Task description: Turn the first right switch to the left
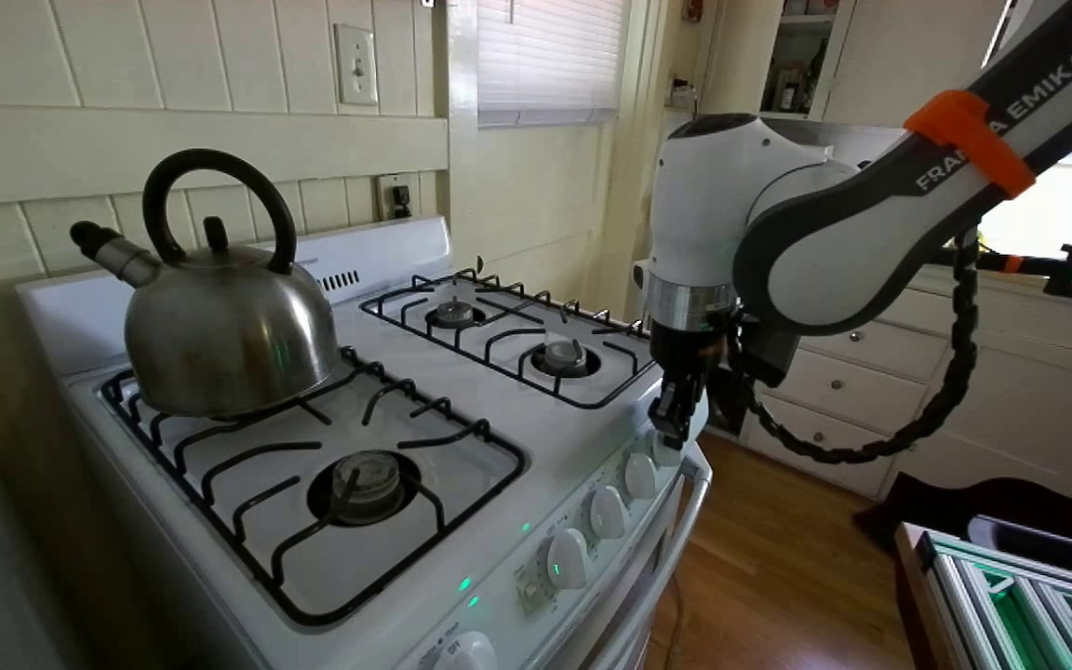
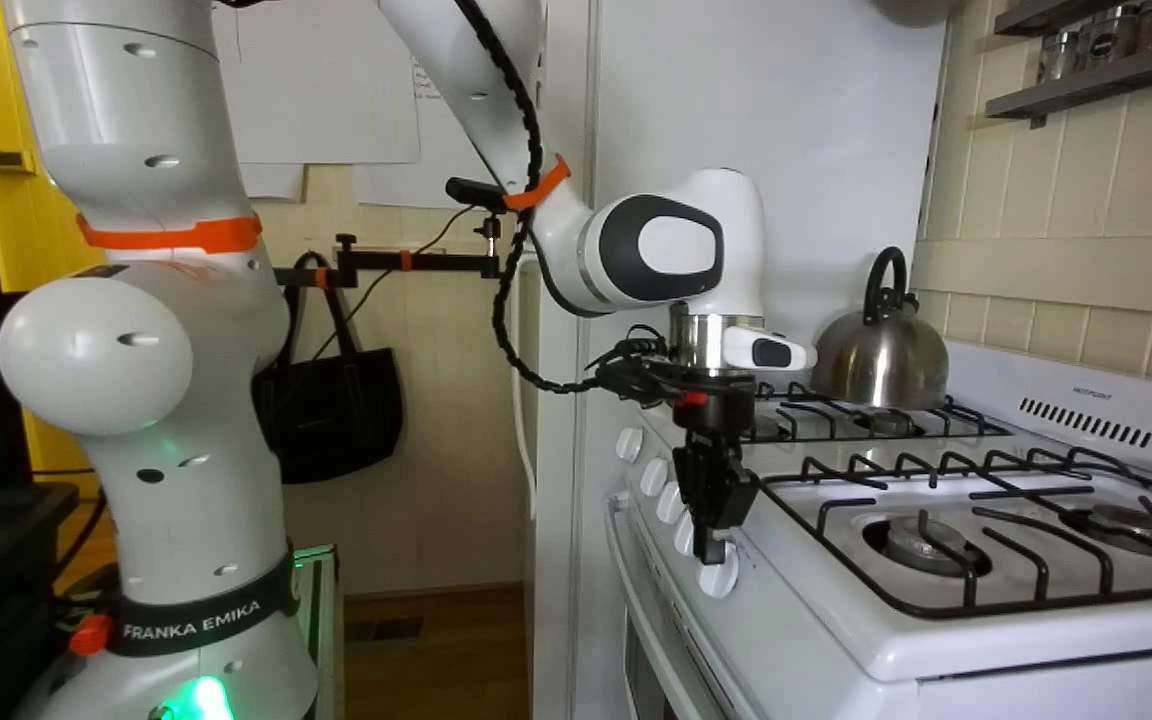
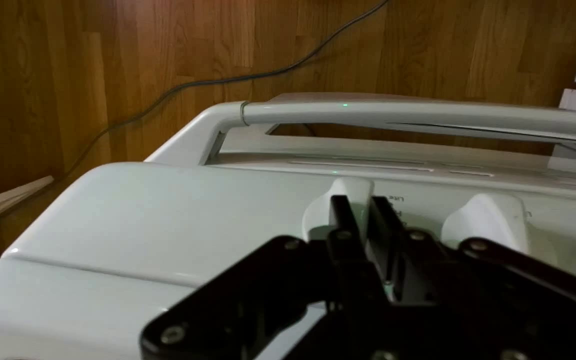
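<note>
Wrist view: first right switch, white, sits at row end on stove panel. Your gripper has jaws narrow, pinching ridge of this switch. Next knob stands just beside. In both exterior views, you see kettle on rear part of grate, well apart.

The end effector partly hides the first right switch in the wrist view, where print just beside it is too small to read fully from here. In both exterior views the robot arm is cropped at the top, while in an exterior view the bottom edge cuts off a white knob.
</note>
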`<state>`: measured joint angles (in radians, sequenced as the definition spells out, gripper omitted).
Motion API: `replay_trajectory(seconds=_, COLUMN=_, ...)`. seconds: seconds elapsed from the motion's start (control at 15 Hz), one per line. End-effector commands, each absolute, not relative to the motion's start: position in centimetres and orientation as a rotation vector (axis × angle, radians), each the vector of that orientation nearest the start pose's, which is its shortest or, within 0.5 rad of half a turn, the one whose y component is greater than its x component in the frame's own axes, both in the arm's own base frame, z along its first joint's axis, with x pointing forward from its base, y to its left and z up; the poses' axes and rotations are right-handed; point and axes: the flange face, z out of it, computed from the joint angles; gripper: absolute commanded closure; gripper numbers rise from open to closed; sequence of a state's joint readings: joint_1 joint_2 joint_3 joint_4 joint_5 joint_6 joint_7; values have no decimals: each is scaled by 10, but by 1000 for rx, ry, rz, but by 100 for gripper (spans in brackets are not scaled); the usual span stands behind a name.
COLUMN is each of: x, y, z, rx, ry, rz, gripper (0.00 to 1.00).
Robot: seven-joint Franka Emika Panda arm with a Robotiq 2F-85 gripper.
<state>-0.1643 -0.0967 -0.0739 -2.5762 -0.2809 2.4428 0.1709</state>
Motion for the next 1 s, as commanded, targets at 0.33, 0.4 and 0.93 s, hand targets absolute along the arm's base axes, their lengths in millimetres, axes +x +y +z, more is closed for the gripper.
replay_trajectory(seconds=0.33, x=419, y=-57, z=297, rx=-3435, ry=99, rz=95, gripper=96)
replay_trajectory(seconds=0.4, x=419, y=-53, z=296, rx=-3449, ry=85, rz=101, gripper=96)
replay_trajectory(seconds=0.93, x=423, y=-39, z=290, rx=-3575, ry=-21, rz=145, gripper=96)
